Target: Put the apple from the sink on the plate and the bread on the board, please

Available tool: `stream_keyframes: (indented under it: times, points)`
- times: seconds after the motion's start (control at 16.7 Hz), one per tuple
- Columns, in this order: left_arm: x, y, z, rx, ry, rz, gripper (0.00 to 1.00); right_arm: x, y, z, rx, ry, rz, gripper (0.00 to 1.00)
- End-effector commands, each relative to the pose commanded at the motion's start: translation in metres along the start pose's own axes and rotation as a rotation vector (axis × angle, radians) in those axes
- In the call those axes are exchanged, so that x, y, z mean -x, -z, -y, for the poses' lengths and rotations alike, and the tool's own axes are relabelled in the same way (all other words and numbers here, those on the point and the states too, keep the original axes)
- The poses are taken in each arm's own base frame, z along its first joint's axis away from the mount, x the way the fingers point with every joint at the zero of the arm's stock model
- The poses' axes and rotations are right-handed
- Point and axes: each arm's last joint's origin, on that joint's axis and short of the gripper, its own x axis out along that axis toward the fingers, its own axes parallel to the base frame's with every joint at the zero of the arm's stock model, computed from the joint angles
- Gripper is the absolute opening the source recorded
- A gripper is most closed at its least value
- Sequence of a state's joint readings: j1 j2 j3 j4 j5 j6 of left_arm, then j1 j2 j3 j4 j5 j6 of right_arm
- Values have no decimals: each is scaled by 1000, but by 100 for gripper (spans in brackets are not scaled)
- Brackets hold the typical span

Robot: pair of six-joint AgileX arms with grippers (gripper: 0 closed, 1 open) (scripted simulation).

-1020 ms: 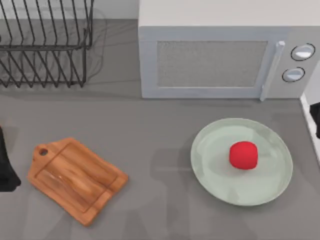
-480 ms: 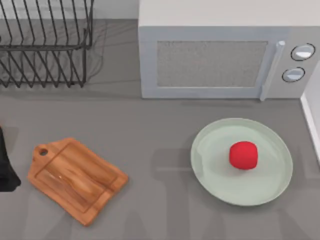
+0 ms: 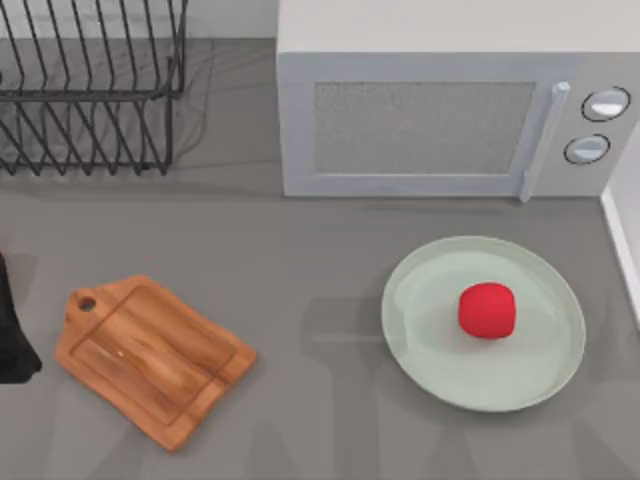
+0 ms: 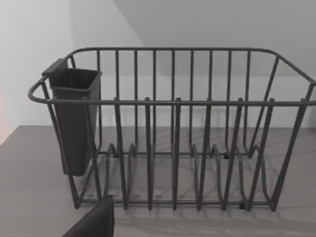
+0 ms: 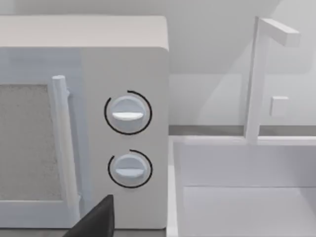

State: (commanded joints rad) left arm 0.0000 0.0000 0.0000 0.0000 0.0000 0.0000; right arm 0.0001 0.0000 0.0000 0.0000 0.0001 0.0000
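On the counter (image 3: 330,250): dish rack (image 3: 90,90) in back left corner, microwave (image 3: 440,110) along back edge toward right, sink (image 5: 247,187) just right of microwave, board (image 3: 150,358) near front left, plate (image 3: 420,330) near front right, apple (image 3: 487,310) lying on plate.

A plain bright-red apple (image 3: 487,310) is set against a pale-green plate (image 3: 420,340). Orange-brown wood with darker grain streaks is shown by the board (image 3: 150,358). The desk (image 3: 320,260) is grey, the microwave (image 3: 440,100) pale grey-white with a speckled window, the rack (image 3: 90,90) black wire.
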Motion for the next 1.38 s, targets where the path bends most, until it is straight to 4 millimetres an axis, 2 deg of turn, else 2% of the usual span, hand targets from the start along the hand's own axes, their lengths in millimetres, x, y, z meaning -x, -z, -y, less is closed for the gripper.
stream_keyframes:
  times: [0.24,0.42,0.6,0.78,0.96,1.2,1.38]
  points:
    - [0,-12,-1,-10,-11,-44,100,0,0,0,0,0,0,100]
    - [-6,-39,-4,-33,-28,-158,100,0,0,0,0,0,0,100]
    - [-26,-70,-8,-58,-42,-352,100,0,0,0,0,0,0,100]
    - [-66,-92,-16,-78,-47,-607,100,0,0,0,0,0,0,100]
    - [-119,-97,-28,-84,-40,-882,100,0,0,0,0,0,0,100]
    - [-188,-79,-49,-75,-16,-1208,100,0,0,0,0,0,0,100]
    - [-228,-60,-65,-62,7,-1383,100,0,0,0,0,0,0,100]
